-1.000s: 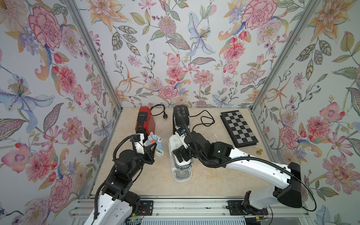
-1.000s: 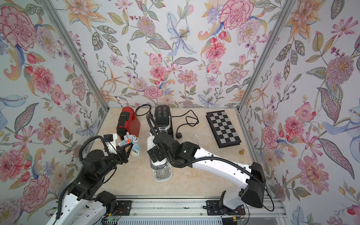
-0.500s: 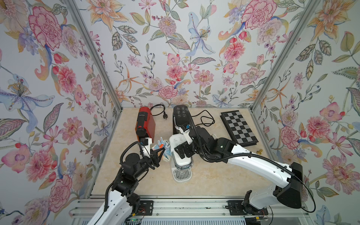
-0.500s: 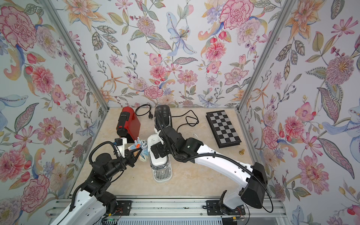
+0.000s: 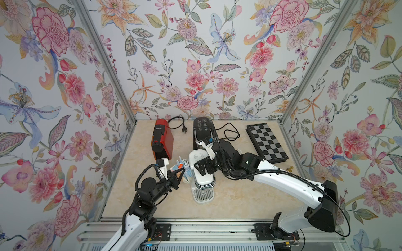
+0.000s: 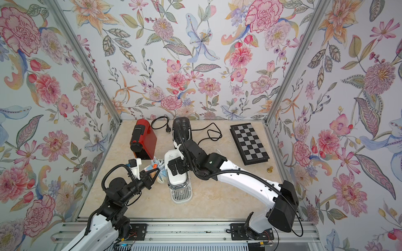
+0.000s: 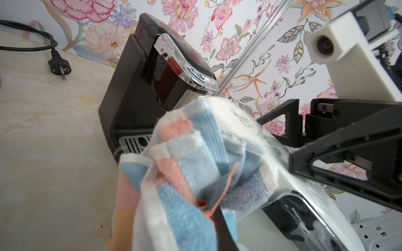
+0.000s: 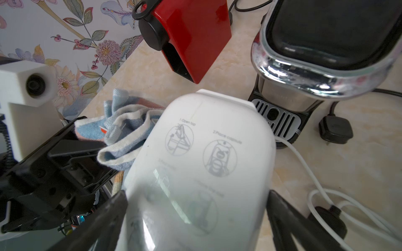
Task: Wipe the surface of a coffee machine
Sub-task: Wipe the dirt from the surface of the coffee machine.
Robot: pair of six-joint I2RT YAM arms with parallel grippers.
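A white coffee machine (image 5: 203,178) (image 6: 178,180) stands mid-table, its printed top filling the right wrist view (image 8: 206,152). My right gripper (image 5: 205,168) (image 6: 178,168) (image 8: 195,217) is open, wide astride that top, with a dark finger (image 8: 108,215) close against each side. My left gripper (image 5: 181,171) (image 6: 157,172) (image 7: 208,208) is shut on a bunched blue, pink and white striped cloth (image 5: 182,165) (image 6: 158,166) (image 7: 191,165) (image 8: 121,134). The cloth is pressed against the machine's upper left side. The left fingertips are mostly buried in it.
A red coffee machine (image 5: 162,141) stands at the back left and a black one (image 5: 202,130) directly behind the white one, both with cords (image 5: 230,134) trailing. A folded chessboard (image 5: 266,142) and a small brass piece (image 5: 290,169) lie to the right. A white cable (image 8: 304,165) loops beside the white machine.
My left arm has moved a little right and down with the cloth, closer to the white machine's left side. The right gripper has stayed astride the white machine's top.
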